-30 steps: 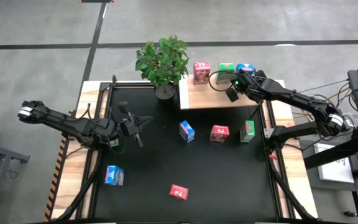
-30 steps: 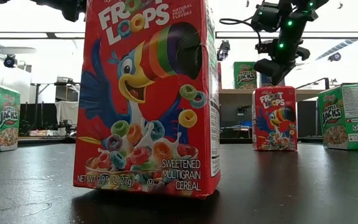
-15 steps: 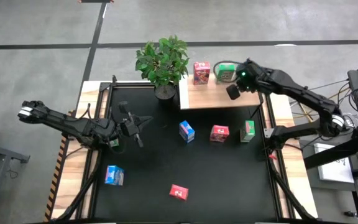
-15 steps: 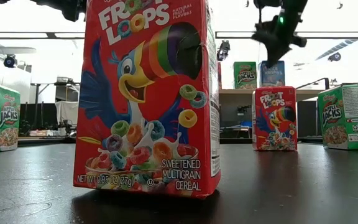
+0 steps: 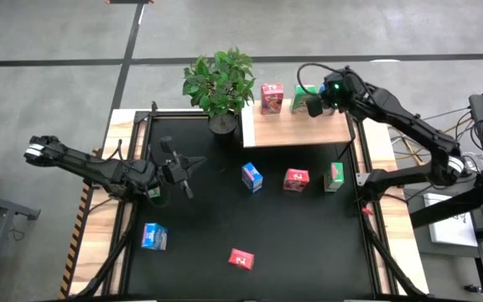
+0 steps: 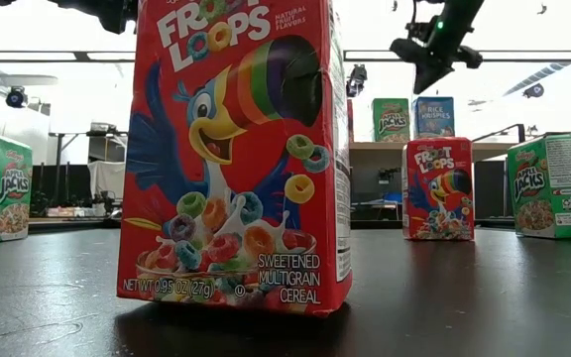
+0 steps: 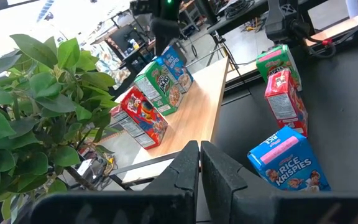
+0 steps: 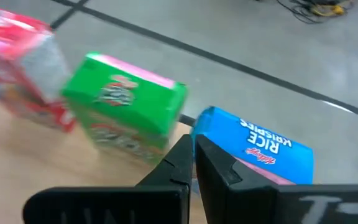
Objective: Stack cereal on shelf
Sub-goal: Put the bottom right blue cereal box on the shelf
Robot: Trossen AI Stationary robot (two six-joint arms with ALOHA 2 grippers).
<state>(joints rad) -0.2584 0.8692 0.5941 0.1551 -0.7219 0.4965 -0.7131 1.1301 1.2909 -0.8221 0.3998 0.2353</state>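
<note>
Now, what I see, all placed from the shelf:

Shelf (image 5: 296, 126): pale wood plank at the far edge of my black table (image 5: 225, 218). It is where the boxes go.
Plant (image 5: 219, 82): just beside the shelf's left end.
Right gripper (image 5: 315, 106): I have it hanging over the shelf's back row, empty, fingers pressed together.
Left gripper (image 5: 184, 168): waits well away from the shelf, fingers pressed together.
On the shelf: a red box (image 5: 271, 97), a green box (image 5: 303, 98) and a blue box (image 7: 178, 67) stand side by side along the back edge, I think to leave room in front.
Off the shelf: six boxes stand on the table, three of them near the shelf's front edge.
</note>
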